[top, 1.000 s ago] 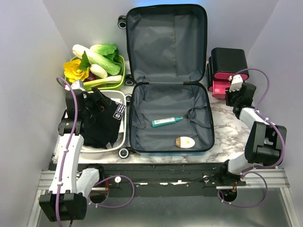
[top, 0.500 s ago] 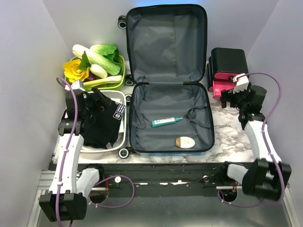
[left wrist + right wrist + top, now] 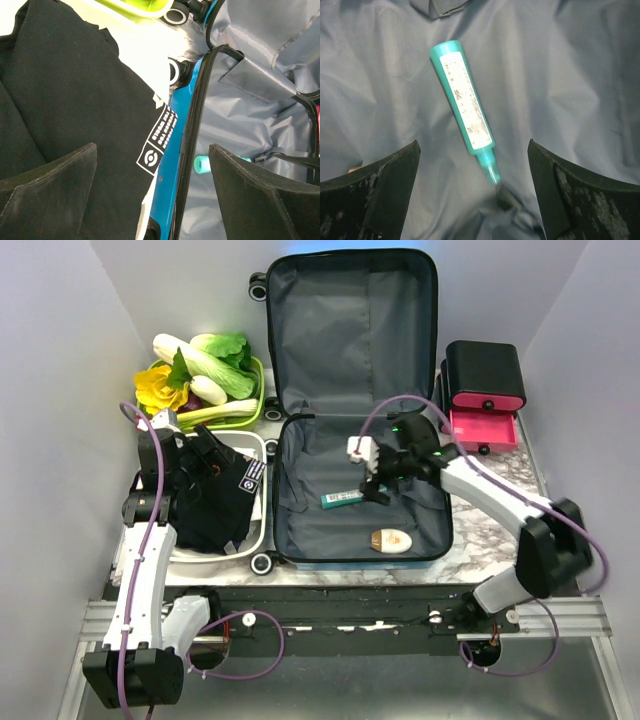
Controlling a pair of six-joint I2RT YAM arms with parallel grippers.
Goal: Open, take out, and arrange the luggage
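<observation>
The blue luggage (image 3: 350, 330) lies open in the top view, its lid standing up at the back and its grey lining bare. A teal tube (image 3: 350, 497) and a small beige oval item (image 3: 391, 540) rest in the lower half. My right gripper (image 3: 372, 475) hovers open just above the tube's nozzle end. In the right wrist view the tube (image 3: 465, 107) lies on the lining (image 3: 570, 75) ahead of my open gripper (image 3: 472, 190), untouched. My left gripper (image 3: 205, 465) stands open over a black garment (image 3: 65, 100), left of the luggage's blue edge (image 3: 172, 150).
A white tray (image 3: 262, 455) left of the luggage holds the black garment. Behind it, a green tray (image 3: 258, 390) holds toy vegetables. At the right stands a black box (image 3: 484, 370) with its pink drawer (image 3: 484, 428) pulled out. White walls close in on both sides.
My right arm has swung left from the pink drawer box to above the teal tube inside the luggage, and its jaws have opened wide. The left arm has not moved.
</observation>
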